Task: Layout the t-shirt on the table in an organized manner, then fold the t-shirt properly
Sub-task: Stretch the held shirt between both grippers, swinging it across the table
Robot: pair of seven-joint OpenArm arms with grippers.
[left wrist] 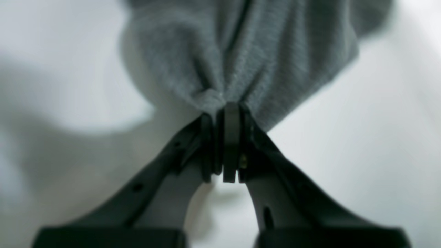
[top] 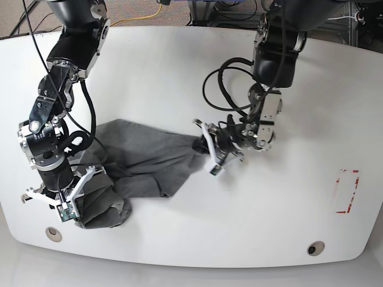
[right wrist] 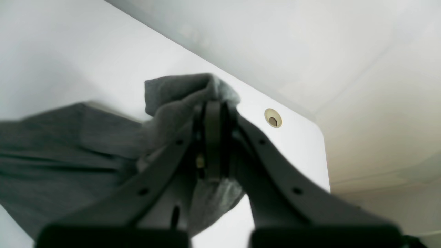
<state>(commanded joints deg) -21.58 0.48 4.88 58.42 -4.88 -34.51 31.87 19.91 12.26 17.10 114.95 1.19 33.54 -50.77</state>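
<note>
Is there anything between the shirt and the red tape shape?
In the base view, only bare white tabletop lies between the shirt and the red tape.

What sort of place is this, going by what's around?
Probably a robotics lab or test workspace: two mechanical arms work over a large white table with grommet holes, loose cables lie along its edge, and a red tape outline is marked on the tabletop.
</note>
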